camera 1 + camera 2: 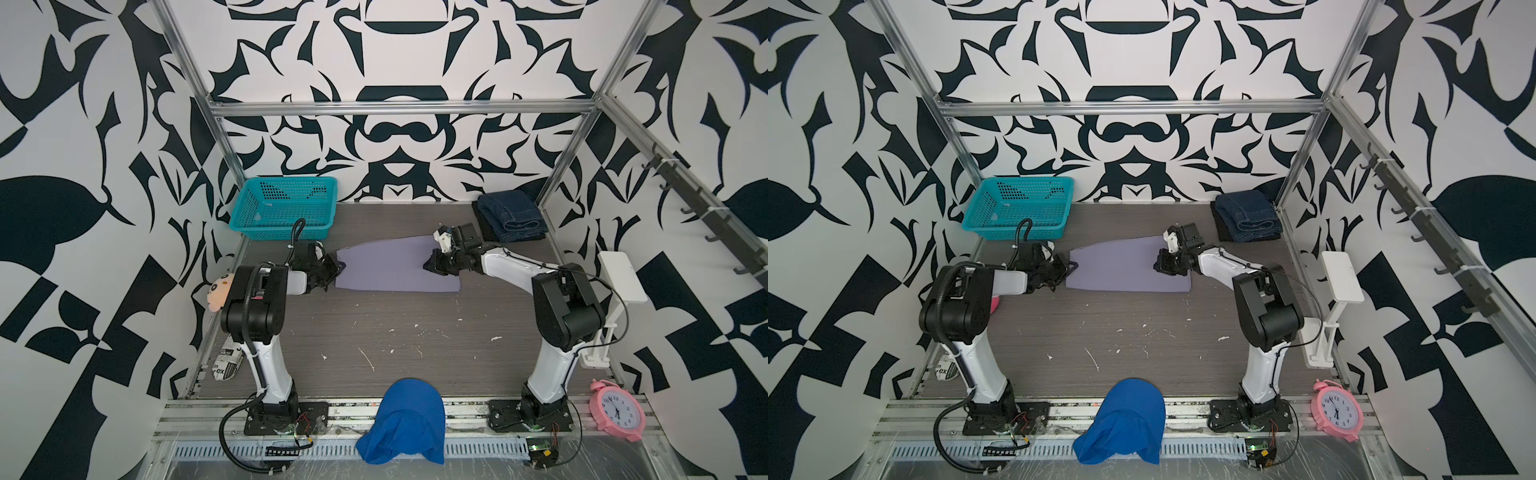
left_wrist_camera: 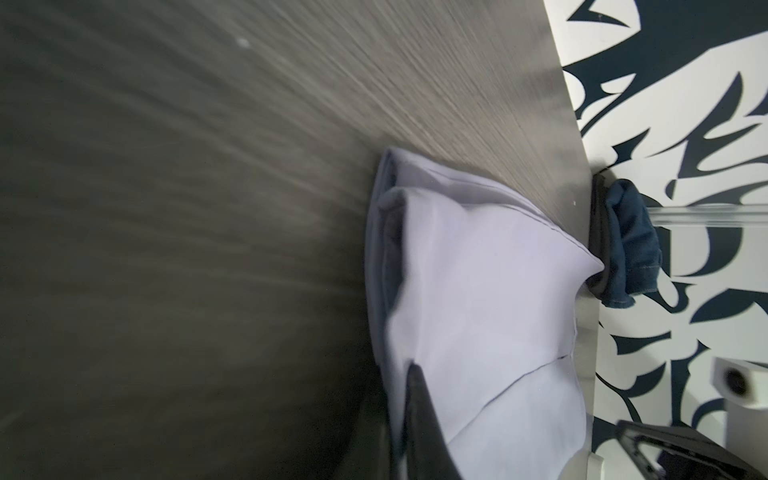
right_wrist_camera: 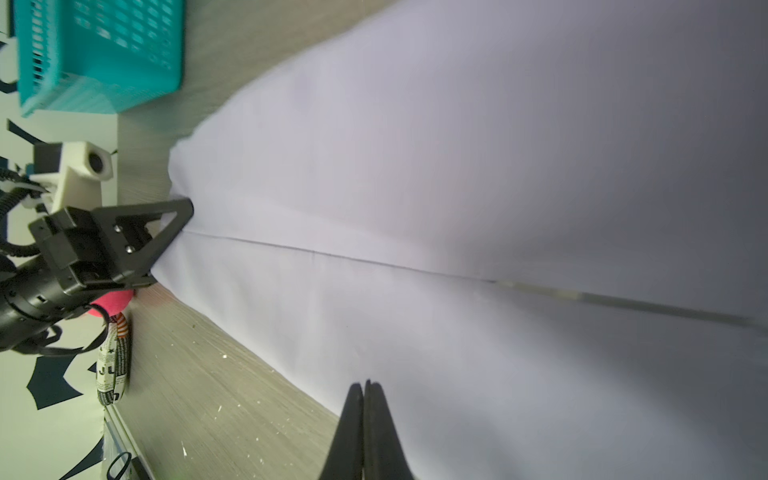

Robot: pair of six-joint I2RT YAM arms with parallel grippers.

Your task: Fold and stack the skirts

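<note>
bright blue mesh cloth [image 1: 401, 419] droops over the front rail, closest to the viewer, well behind both hands and midway between the two arm bases. farther in, on the grey wood-grain surface [image 1: 374, 332], the lavender skirt [image 1: 386, 270] lies spread out flat between the two hands. the left hand [image 1: 337, 267] is at the skirt's narrower end, its fingers closed on the edge of the cloth. in the right wrist view a thin stitched seam runs along the skirt away from that grip. the right hand [image 1: 430, 265] is over the skirt's wider end. its fingers are pressed tight together with their tips down at the cloth, and whether any cloth is caught between them cannot be told. beyond the right hand, in the far corner of the surface, the denim skirt [image 1: 513, 214] lies folded on top of the folded black skirt [image 1: 486, 228], and both are apart from the lavender one. beyond the left hand a teal basket [image 1: 291, 181] stands against the back wall, near the lavender skirt's far edge. a pink alarm clock [image 1: 618, 409] lies on the front rail, behind the right hand and outside that arm's base.
</note>
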